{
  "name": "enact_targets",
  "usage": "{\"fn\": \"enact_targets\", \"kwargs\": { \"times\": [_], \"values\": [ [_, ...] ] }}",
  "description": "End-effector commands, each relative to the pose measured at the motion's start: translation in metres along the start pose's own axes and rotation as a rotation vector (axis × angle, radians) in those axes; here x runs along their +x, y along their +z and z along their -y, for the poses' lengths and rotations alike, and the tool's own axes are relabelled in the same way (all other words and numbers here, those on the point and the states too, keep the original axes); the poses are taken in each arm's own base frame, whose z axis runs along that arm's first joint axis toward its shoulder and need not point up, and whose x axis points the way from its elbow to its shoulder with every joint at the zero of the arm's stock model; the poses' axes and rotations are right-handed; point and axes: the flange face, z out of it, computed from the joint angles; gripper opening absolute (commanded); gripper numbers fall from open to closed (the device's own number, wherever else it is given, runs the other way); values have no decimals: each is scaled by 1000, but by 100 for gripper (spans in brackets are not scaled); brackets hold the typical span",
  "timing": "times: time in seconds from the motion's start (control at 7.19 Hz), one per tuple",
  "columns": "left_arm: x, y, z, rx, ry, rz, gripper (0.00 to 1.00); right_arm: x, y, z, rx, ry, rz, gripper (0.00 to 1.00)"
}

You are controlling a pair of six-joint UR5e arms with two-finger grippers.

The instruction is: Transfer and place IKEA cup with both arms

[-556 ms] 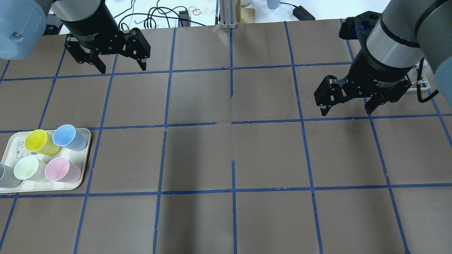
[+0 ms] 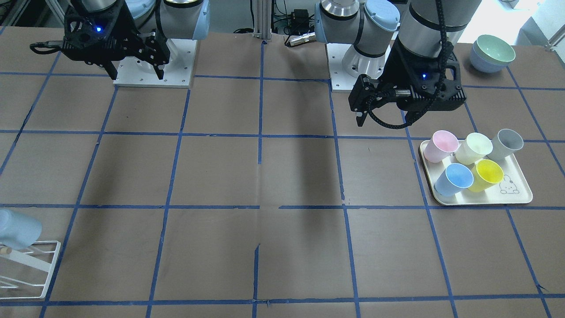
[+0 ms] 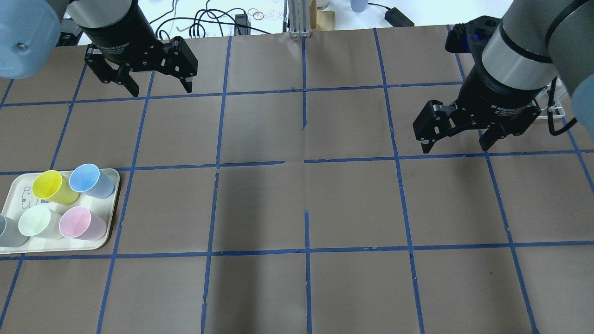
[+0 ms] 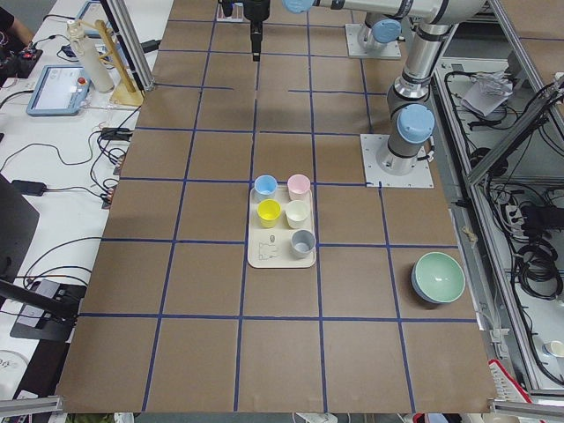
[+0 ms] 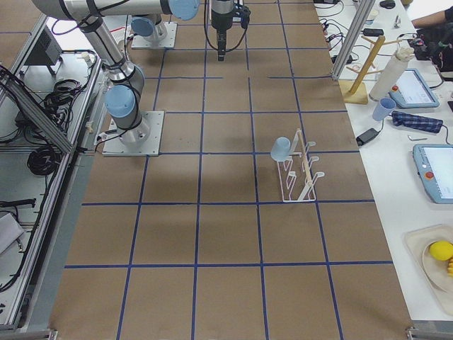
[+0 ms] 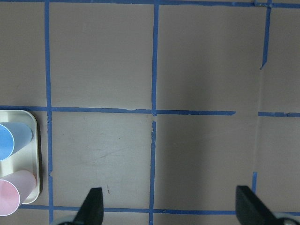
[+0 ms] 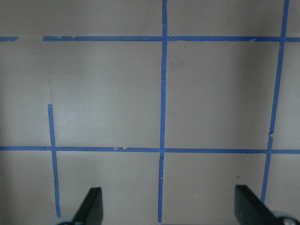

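The pale icy-blue IKEA cup (image 2: 17, 229) hangs tilted on a white wire rack (image 2: 42, 265) at the table's end on my right; it also shows in the exterior right view (image 5: 281, 149). In the overhead view my right arm hides it. My left gripper (image 3: 161, 90) is open and empty, high over the table, inboard of the tray. My right gripper (image 3: 455, 147) is open and empty, well inboard of the rack (image 3: 554, 109). Both wrist views show open fingers (image 6: 93, 208) (image 7: 91, 206) over the mat.
A cream tray (image 3: 111, 204) at the left front holds a yellow (image 3: 51, 185), a sky-blue (image 3: 88, 178), a pale green (image 3: 37, 220), a pink (image 3: 76, 222) and a grey cup (image 3: 7, 232). Stacked bowls (image 2: 492, 53) stand near the left arm's base.
The left gripper has stayed still. The right gripper and the cups have not visibly moved.
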Motion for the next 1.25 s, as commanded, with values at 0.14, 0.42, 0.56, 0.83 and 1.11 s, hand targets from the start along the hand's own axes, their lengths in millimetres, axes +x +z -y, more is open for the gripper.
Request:
{"fn": "enact_targets", "kwargs": {
  "times": [0.14,0.42,0.56,0.83,1.11],
  "values": [
    [0,-1,-1,2,0,-2,100,1,0,0,-2,3,6,100],
    [0,0,0,2,0,0,100,1,0,0,2,2,-5,100],
    [0,0,0,3,0,0,100,2,0,1,-1,5,-5,100],
    [0,0,0,3,0,1,100,11,-1,3,0,26,-5,100],
    [0,0,0,3,0,1,100,27,0,8,-3,63,-5,100]
  ]
}}
